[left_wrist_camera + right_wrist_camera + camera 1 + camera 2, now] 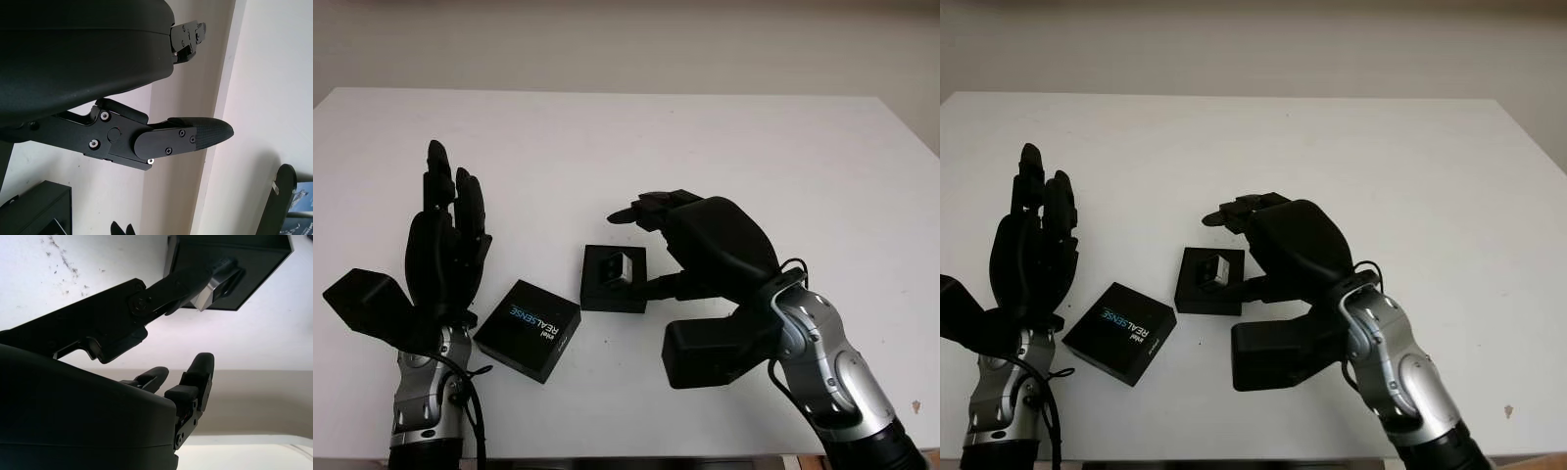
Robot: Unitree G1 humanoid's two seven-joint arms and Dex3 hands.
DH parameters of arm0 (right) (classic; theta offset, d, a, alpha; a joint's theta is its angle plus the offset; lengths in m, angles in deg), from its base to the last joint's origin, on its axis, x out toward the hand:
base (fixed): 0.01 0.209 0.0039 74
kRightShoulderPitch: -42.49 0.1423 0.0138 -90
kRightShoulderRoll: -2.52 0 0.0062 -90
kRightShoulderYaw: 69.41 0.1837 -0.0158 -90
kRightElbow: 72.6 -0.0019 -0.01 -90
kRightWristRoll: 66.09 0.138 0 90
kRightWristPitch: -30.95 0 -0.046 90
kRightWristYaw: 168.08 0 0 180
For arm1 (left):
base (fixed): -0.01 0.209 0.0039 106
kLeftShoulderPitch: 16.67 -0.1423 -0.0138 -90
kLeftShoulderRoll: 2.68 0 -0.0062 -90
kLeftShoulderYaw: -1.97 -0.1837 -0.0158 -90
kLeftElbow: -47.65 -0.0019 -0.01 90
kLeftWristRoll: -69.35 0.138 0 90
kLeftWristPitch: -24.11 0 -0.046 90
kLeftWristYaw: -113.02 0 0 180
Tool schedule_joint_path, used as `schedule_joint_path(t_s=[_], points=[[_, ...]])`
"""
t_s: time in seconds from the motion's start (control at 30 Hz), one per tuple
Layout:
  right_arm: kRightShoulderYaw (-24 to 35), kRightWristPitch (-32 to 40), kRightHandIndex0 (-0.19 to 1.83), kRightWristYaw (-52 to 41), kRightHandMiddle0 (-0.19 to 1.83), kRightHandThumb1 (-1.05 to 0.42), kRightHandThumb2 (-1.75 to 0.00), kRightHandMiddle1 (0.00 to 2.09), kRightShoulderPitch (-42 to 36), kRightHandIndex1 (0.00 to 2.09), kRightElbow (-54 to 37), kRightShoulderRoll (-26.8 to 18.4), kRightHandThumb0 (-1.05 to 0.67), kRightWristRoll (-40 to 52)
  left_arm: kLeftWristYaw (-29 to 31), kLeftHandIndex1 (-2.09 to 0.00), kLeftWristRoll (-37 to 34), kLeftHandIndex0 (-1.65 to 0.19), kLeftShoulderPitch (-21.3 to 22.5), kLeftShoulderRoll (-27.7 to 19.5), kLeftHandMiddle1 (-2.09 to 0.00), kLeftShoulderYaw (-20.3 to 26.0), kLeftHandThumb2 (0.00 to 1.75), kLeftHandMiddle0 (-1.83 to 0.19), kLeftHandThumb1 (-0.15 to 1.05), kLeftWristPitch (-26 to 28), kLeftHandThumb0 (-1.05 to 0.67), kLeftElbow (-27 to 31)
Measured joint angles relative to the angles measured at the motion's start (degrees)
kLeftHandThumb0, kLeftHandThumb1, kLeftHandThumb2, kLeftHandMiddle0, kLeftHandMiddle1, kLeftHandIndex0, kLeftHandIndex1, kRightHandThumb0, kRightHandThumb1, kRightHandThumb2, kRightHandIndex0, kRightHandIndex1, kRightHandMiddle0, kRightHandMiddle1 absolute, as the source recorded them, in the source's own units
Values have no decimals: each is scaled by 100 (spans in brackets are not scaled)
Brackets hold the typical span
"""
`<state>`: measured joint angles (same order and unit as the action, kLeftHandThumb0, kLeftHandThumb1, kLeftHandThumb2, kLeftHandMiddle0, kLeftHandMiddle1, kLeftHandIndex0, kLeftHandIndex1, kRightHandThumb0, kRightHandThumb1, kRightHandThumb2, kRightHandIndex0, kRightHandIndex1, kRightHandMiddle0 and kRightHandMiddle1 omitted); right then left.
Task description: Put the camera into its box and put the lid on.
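Black box [614, 279] sits at frame centre with the silver camera [626, 266] already inside; the lid [528, 329], printed REALSENSE, lies on the table [724, 147] just lower left of it. The right hand [700, 245], open and holding nothing, hovers just right of the box, thumb reaching toward the camera. The left hand [445, 245], open, stands upright left of the lid. Next, I judge, the right hand must close on the camera in the box.

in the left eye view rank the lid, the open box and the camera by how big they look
1. Lid, largest, though it lies nearer the viewer.
2. Open box, slightly smaller.
3. Camera, smallest, inside the box.
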<state>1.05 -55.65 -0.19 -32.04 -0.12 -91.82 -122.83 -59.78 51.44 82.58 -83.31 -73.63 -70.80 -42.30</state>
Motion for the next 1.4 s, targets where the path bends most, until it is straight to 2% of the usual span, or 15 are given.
schedule_joint_path(t_s=[0.3, 0.6, 1.0, 1.17, 1.23, 1.4], points=[[-258, 207, 46, 440, 40, -88, -6, 65, 11, 27, 398, 284, -71, -719, 4, 0, -43, 19, 5, 10, 0, -33, 47, 19, 105, 11, -68, 0], [-370, 207, 44, 554, 32, -90, -6, 84, 111, 30, 588, 450, -72, -776, 25, 0, -101, 19, 84, 19, 0, -30, 45, 19, 105, 10, -68, -19], [-490, 261, 46, 472, 39, -89, -5, 95, 119, 34, 596, 516, -74, -922, 24, 0, -110, 19, 106, 19, 0, -23, 45, 19, 105, 9, -68, -22], [-581, 373, 46, 345, 39, -89, -5, 117, 119, 33, 566, 531, -71, -1150, 4, 0, -110, 19, 106, 24, 0, -22, 45, 19, 105, 9, -68, -22], [-625, 459, 46, 258, 38, -89, -5, 120, 119, 33, 515, 537, -70, -1339, -3, 0, -108, 19, 106, 24, 0, -23, 46, 19, 105, 9, -68, -22], [-731, 598, 49, 101, 40, -87, -5, 109, 119, 28, 413, 562, -68, -1806, -3, 0, -109, 19, 106, 26, 0, -21, 45, 19, 105, 2, -67, -22]])
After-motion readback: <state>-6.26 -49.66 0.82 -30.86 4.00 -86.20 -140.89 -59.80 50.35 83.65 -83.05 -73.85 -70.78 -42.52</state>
